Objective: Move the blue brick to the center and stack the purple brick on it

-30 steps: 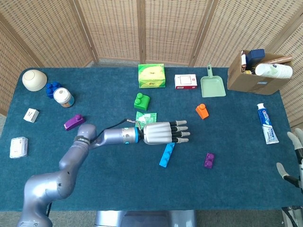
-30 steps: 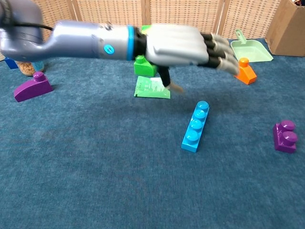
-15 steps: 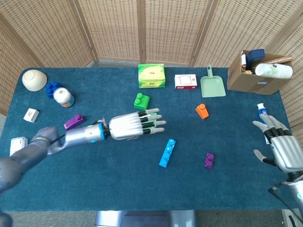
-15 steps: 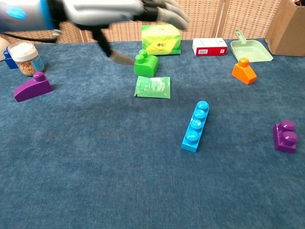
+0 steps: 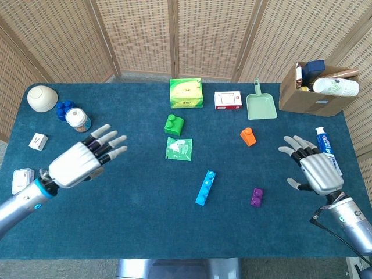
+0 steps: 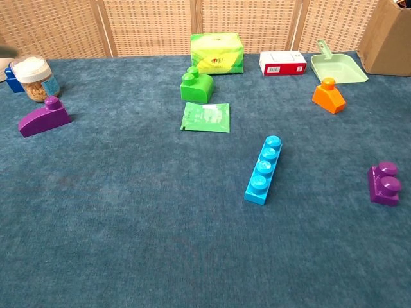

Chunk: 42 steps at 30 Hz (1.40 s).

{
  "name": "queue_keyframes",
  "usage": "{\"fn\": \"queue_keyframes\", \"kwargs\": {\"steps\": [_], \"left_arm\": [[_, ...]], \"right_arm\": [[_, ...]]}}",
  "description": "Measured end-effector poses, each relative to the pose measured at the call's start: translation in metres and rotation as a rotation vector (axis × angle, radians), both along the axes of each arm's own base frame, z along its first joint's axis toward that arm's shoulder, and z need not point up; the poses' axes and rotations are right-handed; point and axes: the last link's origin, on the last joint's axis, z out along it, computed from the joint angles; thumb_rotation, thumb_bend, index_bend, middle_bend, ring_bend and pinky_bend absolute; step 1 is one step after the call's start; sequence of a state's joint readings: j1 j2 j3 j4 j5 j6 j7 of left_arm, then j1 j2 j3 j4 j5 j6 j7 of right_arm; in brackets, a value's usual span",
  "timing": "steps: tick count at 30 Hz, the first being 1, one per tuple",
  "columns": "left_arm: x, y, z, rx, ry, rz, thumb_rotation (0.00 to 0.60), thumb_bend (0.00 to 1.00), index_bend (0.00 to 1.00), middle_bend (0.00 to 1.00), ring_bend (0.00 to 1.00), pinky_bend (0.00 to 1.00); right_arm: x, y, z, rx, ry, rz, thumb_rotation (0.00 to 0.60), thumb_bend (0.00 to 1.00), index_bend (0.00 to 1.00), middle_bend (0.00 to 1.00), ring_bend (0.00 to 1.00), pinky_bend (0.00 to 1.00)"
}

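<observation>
text: none legible | green box (image 5: 186,93), red-and-white box (image 5: 228,100), toothpaste tube (image 5: 328,152): print too small to read

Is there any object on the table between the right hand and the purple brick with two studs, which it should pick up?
Nothing visible stands between them. The right hand is open, to the right of the purple brick, with only bare blue cloth between. The blue brick lies on the brick's far side.
</observation>
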<state>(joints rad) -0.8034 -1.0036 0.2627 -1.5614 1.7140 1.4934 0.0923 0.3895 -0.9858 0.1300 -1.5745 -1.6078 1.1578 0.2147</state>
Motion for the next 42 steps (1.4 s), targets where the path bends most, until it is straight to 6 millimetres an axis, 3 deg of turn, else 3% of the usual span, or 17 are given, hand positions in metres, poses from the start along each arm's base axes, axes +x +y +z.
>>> {"fn": "queue_keyframes", "kwargs": {"steps": [12,26,31,42], "left_arm": [[-0.045,-0.055,0.030,0.138,-0.163,0.162,0.600,0.34,0.12,0.01,0.00,0.00],[-0.078,-0.126,0.043,0.279,-0.248,0.349,0.600,0.34,0.13,0.01,0.00,0.00],[-0.085,-0.136,0.034,0.273,-0.290,0.392,0.600,0.34,0.13,0.01,0.00,0.00],[-0.093,-0.136,0.021,0.242,-0.331,0.436,0.600,0.34,0.13,0.00,0.00,0.00]], "right_arm": [[-0.003,-0.002,0.001,0.028,0.060,0.013,0.600,0.20,0.24,0.10,0.03,0.20],[-0.003,-0.007,-0.015,0.141,0.195,0.086,0.600,0.21,0.26,0.11,0.04,0.20],[-0.002,-0.004,-0.026,0.216,0.286,0.126,0.600,0.21,0.26,0.11,0.04,0.20],[0.005,-0.002,-0.056,0.314,0.375,0.219,0.600,0.21,0.26,0.11,0.04,0.20]]}}
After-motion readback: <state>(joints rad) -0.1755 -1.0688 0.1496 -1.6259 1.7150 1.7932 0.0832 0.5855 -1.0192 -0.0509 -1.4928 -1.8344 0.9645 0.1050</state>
